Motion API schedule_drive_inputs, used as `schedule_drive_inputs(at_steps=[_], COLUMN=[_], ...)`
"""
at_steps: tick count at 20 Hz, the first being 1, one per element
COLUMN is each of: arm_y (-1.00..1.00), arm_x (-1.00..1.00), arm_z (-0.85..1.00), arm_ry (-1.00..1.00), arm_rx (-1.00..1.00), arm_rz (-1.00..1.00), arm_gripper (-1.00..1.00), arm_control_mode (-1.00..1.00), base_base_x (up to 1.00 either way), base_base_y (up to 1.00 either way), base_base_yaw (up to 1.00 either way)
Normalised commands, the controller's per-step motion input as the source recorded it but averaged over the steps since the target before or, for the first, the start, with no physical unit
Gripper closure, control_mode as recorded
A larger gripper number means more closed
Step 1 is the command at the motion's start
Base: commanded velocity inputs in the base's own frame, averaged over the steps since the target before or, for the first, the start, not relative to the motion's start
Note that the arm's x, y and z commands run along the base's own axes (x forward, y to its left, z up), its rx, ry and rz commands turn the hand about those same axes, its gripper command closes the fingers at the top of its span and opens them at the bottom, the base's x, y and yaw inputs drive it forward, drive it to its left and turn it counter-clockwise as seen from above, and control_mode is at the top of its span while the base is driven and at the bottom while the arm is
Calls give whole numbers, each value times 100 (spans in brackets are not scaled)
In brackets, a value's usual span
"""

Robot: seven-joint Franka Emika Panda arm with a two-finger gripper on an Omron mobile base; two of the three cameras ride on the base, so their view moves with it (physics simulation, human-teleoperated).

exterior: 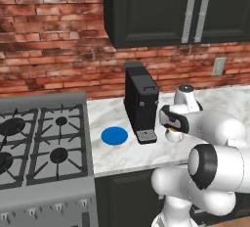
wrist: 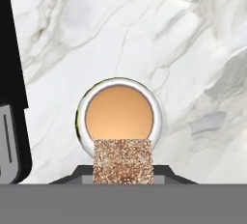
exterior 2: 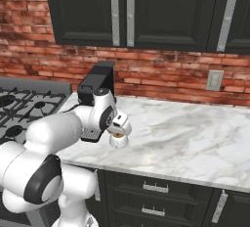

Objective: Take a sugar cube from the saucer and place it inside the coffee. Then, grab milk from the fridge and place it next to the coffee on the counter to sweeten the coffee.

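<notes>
My gripper is shut on the sugar cube, a speckled tan block pinched between the two dark tips. Directly below it stands the coffee, a white cup of light brown liquid on the marbled counter. From the right base view the gripper hovers just over the coffee, right of the coffee machine. The left base view shows the hand above the cup, which is mostly in view. The blue saucer lies bare on the counter left of the machine. The milk and the fridge are out of view.
A tall black coffee machine stands close to the left of the cup. The grey gas stove lies further left. Dark wall cabinets hang overhead. Open marble counter stretches to the right, below a wall socket.
</notes>
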Motion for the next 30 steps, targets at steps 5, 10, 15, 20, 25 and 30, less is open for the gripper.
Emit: schedule_drive_inputs(at_steps=[5, 10, 15, 20, 25, 30], arm_y=[0, -3, 0, 1, 3, 0], arm_x=[23, 1, -1, 2, 31, 12], arm_z=[-1, 14, -14, -21, 0, 45], arm_ry=[0, 0, 1, 1, 0, -4], arm_rx=[0, 3, 1, 0, 0, 0], arm_rz=[0, 0, 0, -1, -2, -6], arm_gripper=[-100, -100, -100, -100, -100, -100], arm_control_mode=[-100, -100, -100, -100, -100, -100], base_base_x=[0, 0, 0, 0, 0, 0], base_base_y=[0, 0, 0, 0, 0, 0], base_base_yaw=[0, 0, 0, 0, 0, 0])
